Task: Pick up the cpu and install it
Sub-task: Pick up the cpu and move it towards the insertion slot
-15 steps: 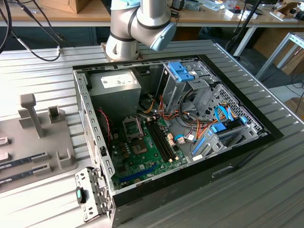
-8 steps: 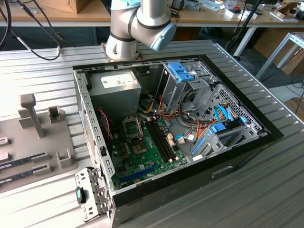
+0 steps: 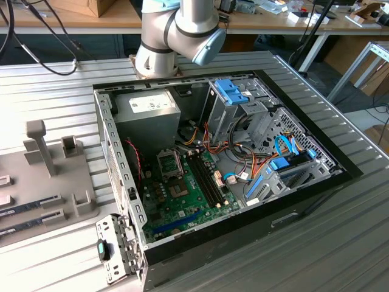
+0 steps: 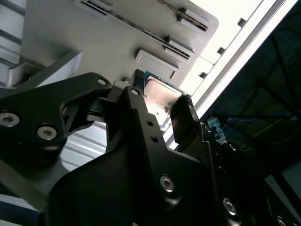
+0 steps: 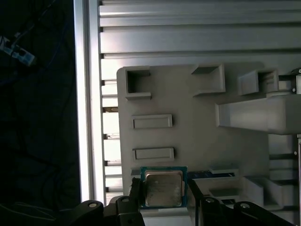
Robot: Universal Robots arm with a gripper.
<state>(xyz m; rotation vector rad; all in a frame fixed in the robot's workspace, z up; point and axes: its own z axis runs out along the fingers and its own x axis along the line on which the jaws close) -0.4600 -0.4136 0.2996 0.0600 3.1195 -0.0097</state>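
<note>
The cpu (image 5: 163, 188) is held flat, its dull silver top turned toward the cameras in both wrist views. As it is square, no long axis can be told. Its edges are lined up with the slots of the grey tray (image 5: 197, 122) behind it. Two opposite edges are pinched by the black fingers (image 5: 135, 197) of the gripper (image 5: 163, 195), spread no wider than the chip. In the exterior view the arm (image 3: 182, 27) is seen at twelve o'clock of the open case (image 3: 243, 234), the tray at nine o'clock, and the socket frame (image 3: 169, 163) at eleven o'clock on the green board (image 3: 182, 204).
</note>
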